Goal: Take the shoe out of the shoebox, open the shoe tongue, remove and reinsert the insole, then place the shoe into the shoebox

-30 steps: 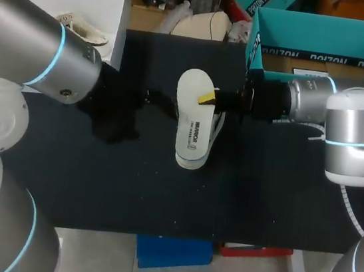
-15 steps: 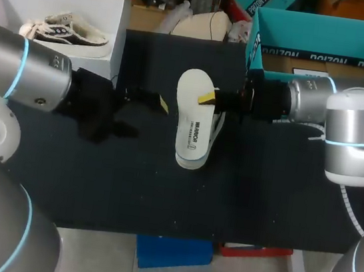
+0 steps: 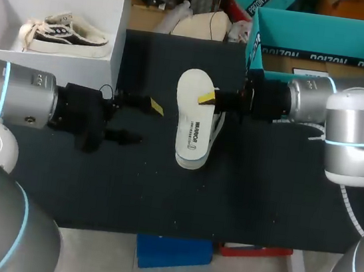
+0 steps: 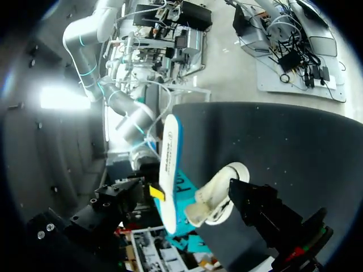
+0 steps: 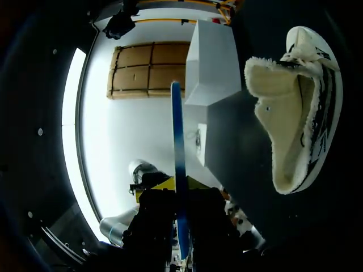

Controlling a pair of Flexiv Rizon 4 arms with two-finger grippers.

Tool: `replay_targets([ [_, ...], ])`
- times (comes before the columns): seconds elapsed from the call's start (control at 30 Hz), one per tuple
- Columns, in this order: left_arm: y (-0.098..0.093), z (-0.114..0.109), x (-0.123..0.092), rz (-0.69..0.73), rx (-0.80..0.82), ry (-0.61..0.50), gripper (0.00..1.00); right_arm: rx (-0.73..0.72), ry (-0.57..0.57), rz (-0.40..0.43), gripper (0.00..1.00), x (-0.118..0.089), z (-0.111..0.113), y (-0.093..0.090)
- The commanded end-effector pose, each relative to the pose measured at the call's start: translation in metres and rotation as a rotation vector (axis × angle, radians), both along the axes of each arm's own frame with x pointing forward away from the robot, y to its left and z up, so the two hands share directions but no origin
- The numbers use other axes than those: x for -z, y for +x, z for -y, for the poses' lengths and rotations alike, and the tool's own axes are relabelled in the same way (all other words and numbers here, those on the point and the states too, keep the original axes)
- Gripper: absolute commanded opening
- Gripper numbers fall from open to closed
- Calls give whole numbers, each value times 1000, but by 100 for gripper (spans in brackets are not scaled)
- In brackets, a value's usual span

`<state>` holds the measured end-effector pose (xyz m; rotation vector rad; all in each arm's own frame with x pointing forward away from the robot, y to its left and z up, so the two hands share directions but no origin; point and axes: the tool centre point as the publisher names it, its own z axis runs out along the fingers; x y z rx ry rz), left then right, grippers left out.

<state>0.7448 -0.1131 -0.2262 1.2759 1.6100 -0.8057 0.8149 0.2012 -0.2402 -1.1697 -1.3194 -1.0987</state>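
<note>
Insole pinched in right gripper, centre of the head view. Both yellow-tipped fingers are on it, one per face. It's held clear of the table, print side facing the camera. In the right wrist view it runs edge-on between the fingers, blue along the edge.

Shoe stands upright on the black table, just beside and partly under the insole in the head view. Fleece-lined opening faces the right wrist camera. Neither gripper is touching it.

Left gripper sits left of centre in the head view, near the insole but apart from it. Fingers are spread wide with nothing between them. The upper yellow tip points at the insole.

White shoebox is at upper left of the head view, with a second shoe lying in it. Teal box is at upper right, behind the right arm.
</note>
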Motion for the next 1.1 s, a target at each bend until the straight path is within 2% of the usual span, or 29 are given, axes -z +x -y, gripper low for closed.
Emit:
replay_targets([
  [0.03,0,4,11,100,-27,-322,100,0,-3,-1,0,0,0,0],
  [0.23,11,13,12,114,11,-420,100,0,-3,-1,0,0,0,0],
  [0.37,18,24,14,116,41,-440,100,0,-3,-1,0,0,0,0],
  [0.5,27,36,12,135,55,-441,93,0,-3,-1,0,0,0,0],
  [0.57,32,43,10,142,63,-440,87,0,-3,-1,0,0,0,0],
  [0.63,36,50,9,146,71,-442,75,0,-3,-1,0,0,0,0],
  [0.73,41,61,8,153,82,-443,73,0,-3,-1,0,0,0,0],
  [0.83,44,72,10,158,92,-438,65,0,-3,-1,0,0,0,0],
  [0.93,48,82,12,160,101,-435,51,0,-3,-1,0,0,0,0],
  [1.1,52,92,11,175,109,-427,42,0,-3,-1,0,0,0,0],
])
